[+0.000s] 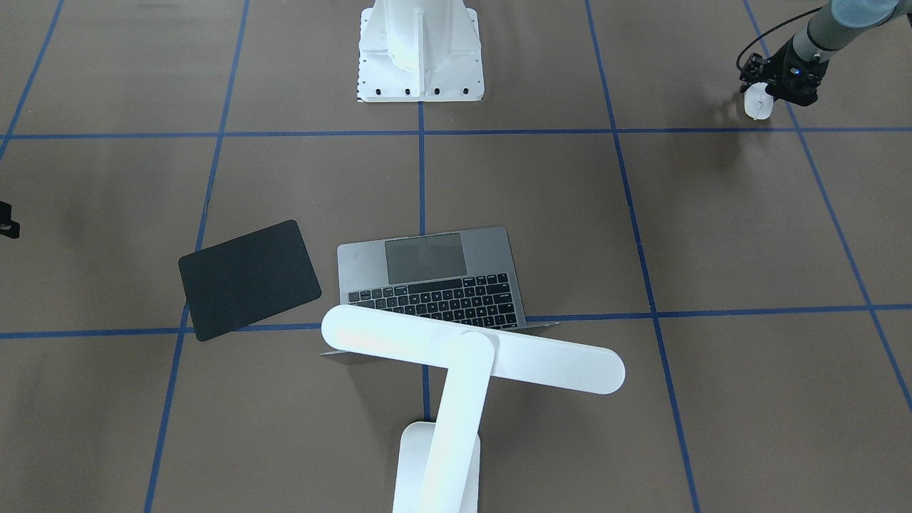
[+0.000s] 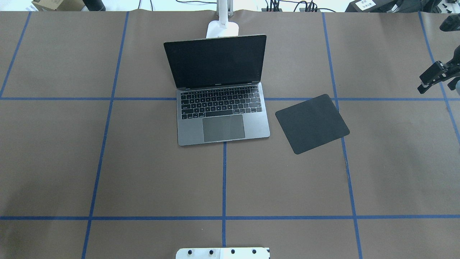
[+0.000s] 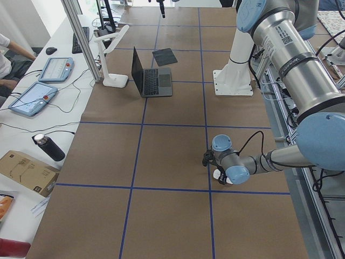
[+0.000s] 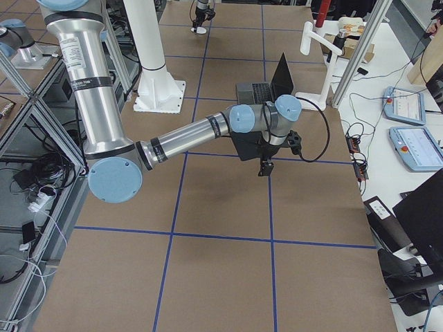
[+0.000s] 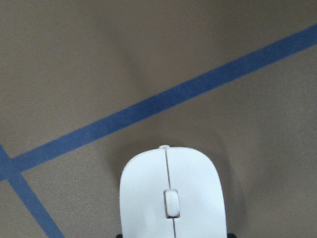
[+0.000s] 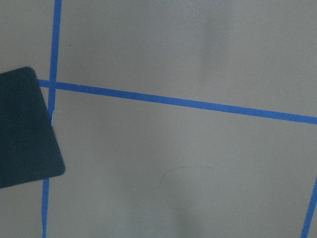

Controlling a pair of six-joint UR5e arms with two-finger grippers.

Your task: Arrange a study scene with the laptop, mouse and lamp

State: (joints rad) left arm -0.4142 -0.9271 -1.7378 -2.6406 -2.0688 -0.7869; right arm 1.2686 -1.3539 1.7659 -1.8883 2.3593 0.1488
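White gloss showed between the left fingers [image 1: 776, 87], which were still partly open around the mouse [image 5: 172, 198]. In the left wrist view its rounded nose and scroll wheel pointed away from the wrist, over brown paper and a blue tape line [image 5: 163, 101]. A soft shadow around it suggested a small gap, but whether it hung clear of the worktop [image 1: 712, 235] could not be told. The mouse sat far out on the robot's left, close to the robot-side edge and well apart from the open laptop [image 1: 434, 278] at the middle. The black mousepad [image 1: 248, 279] lay askew just beside the laptop on the robot's right, so the step in hand was probably a long carry across to it. Doing that well would call for a level, firm hold on the slick shell and a gentle set-down flat on the pad. The widest open lane ran between the white pedestal [image 1: 420, 50] and the laptop's front edge. The upright screen and the bar head of the lamp [image 1: 470, 353] above it closed off the far side. The right fingers [image 2: 431, 77] hovered beyond the pad's outer side, spread wide open, and could crowd the arrival.
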